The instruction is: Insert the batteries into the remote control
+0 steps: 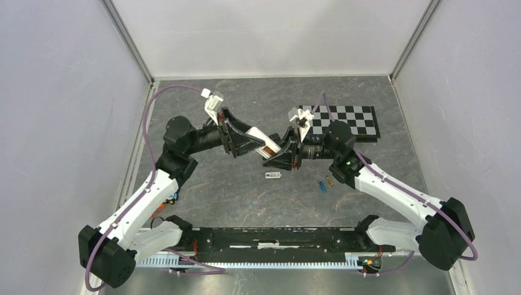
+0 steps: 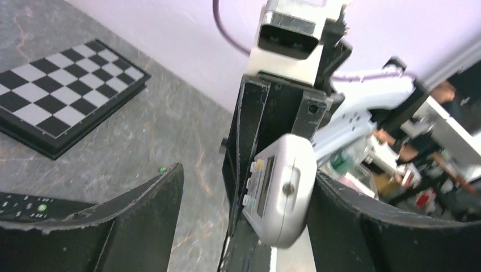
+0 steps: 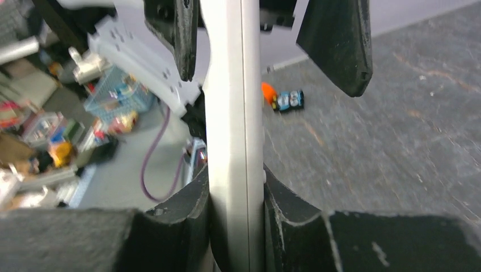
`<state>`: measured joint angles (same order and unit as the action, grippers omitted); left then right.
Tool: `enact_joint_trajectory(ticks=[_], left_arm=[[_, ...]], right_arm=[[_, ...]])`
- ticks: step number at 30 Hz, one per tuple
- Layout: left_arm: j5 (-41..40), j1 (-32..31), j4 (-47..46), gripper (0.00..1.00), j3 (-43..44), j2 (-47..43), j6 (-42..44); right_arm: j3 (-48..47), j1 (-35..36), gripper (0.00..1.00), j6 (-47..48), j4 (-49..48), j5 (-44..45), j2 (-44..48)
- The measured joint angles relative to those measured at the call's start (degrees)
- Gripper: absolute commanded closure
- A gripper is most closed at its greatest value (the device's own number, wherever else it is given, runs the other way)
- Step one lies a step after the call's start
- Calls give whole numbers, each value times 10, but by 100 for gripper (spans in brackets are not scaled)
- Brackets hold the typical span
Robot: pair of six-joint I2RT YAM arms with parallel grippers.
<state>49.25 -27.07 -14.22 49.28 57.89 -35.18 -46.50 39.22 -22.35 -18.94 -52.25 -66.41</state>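
The right pincer is shut tight on the pale remote, its two pads pressed against the remote's broad faces near one end. The left pincer stands wide open around the other end. One of its fingers sits just beside the remote's edge and the other is well apart from it, so it clamps nothing. Both arms reach in from the near corners with elbows bent outward, and their wrists meet nose to nose over the middle of the desk, with the remote held clear of the surface between them. The blue battery and the brownish-gold battery lie side by side on the desk, just nearward of the right wrist and apart from both pincers. A small flat grey piece lies near them, under the meeting point. The chessboard lies close behind the right wrist; walls close the left, right and far edges.
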Motion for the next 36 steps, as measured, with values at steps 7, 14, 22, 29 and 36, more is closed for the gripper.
enact_joint_trajectory(ticks=[7, 14, 22, 29, 36], left_arm=[[-123, -2, -186, 17, -54, -12, -173], [-151, -2, -259, 29, -55, 1, -237], [-153, -2, -263, 64, -47, 36, -266], [-152, -1, -241, 98, -33, 36, -247], [-152, 7, -154, 98, -33, 36, -174]], right_arm=[[29, 0, 100, -200, -226, 50, -26], [29, 1, 100, -265, -293, 65, -40], [22, 4, 100, -310, -298, 74, -80], [8, 5, 26, -308, -254, 80, -80], [13, -26, 15, -214, -143, 110, -35]])
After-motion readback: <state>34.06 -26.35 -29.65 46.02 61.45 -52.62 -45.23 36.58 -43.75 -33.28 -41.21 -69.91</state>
